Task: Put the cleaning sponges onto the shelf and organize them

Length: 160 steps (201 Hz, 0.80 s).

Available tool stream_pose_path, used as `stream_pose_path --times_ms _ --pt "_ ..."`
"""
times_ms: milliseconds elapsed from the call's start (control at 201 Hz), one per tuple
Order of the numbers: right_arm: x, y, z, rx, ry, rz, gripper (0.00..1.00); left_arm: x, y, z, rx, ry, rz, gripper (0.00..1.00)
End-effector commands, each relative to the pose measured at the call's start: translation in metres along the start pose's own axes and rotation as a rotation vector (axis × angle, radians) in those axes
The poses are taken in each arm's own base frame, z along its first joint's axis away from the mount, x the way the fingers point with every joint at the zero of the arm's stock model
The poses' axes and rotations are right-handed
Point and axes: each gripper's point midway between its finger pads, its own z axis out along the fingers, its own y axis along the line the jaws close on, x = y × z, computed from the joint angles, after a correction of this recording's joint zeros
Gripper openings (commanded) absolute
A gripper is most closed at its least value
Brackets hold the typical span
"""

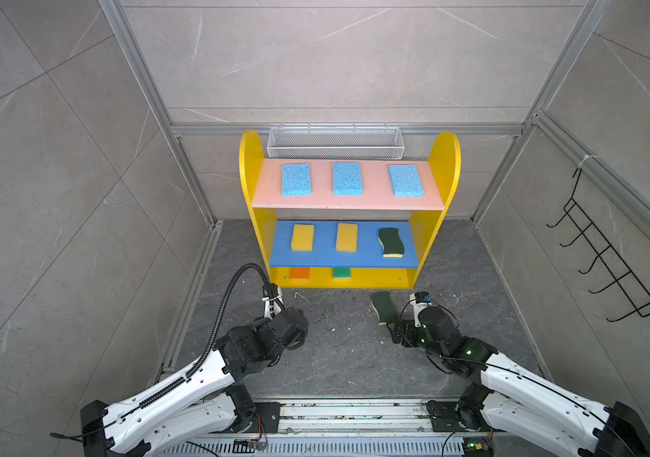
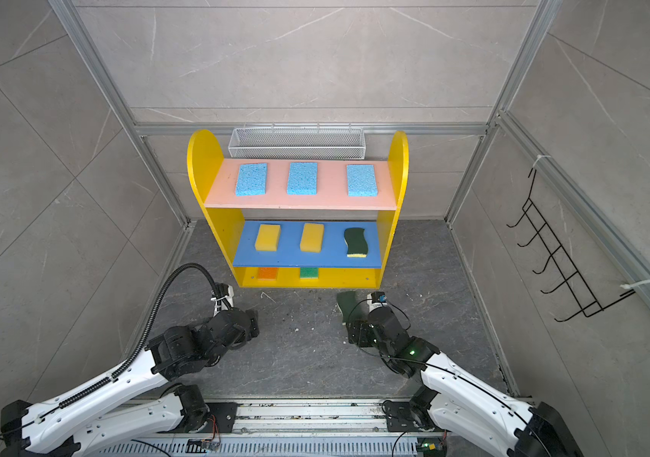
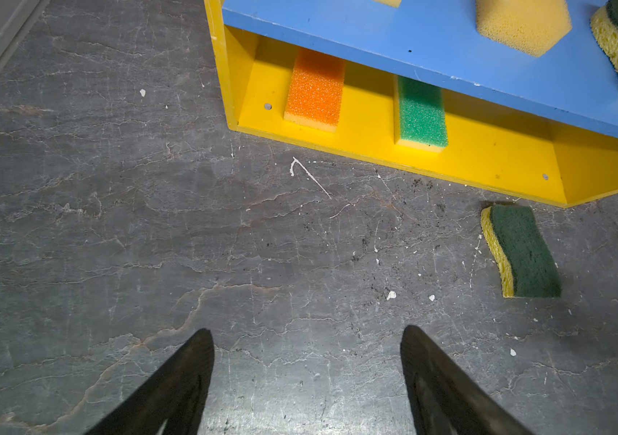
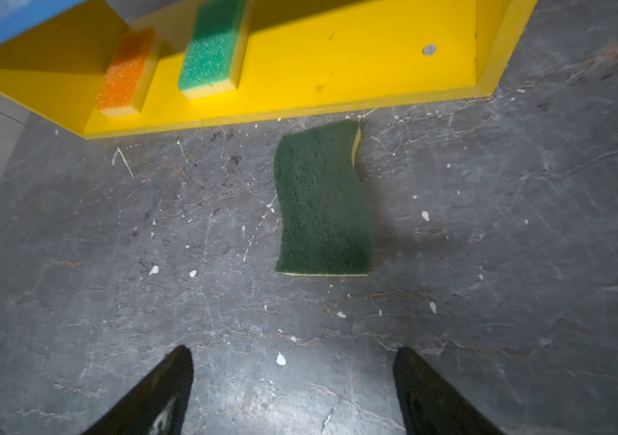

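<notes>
The shelf (image 1: 250, 166) stands at the back of the dark floor. Three light blue sponges (image 1: 347, 178) lie on its pink board. Its blue board carries two yellow sponges (image 1: 303, 237) and a dark-green wavy sponge (image 1: 391, 242). An orange sponge (image 3: 315, 90) and a bright green sponge (image 3: 421, 113) sit on the yellow bottom. Another dark-green wavy sponge (image 4: 322, 203) lies flat on the floor just before the shelf's right end. My right gripper (image 4: 294, 349) is open a little short of it, empty. My left gripper (image 3: 307, 330) is open over bare floor, facing the shelf's left end.
A white wire-mesh basket (image 1: 335, 142) hangs behind the shelf's top. A black wire hook rack (image 1: 608, 257) is fixed to the right wall. Tiled walls with metal posts close in three sides. White crumbs dot the floor (image 3: 111, 226).
</notes>
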Motion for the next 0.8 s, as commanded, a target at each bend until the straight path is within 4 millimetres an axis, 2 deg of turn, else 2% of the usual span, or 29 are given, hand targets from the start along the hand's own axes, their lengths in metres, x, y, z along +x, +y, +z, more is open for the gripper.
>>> stream_pose_path --times_ms 0,344,543,792 --pt "-0.009 0.003 0.015 -0.004 -0.033 -0.040 0.85 -0.001 0.011 0.000 -0.045 -0.026 0.001 0.81" --pt "-0.007 -0.006 0.047 0.047 0.004 -0.048 0.87 0.001 0.019 0.002 -0.089 -0.022 0.019 0.82" --pt "-0.007 -0.009 0.058 0.068 0.023 -0.065 0.88 0.002 0.021 0.004 -0.093 -0.034 0.007 0.82" --pt "-0.011 -0.004 0.064 0.055 0.026 -0.110 0.87 0.004 0.021 0.007 -0.105 -0.030 0.013 0.83"
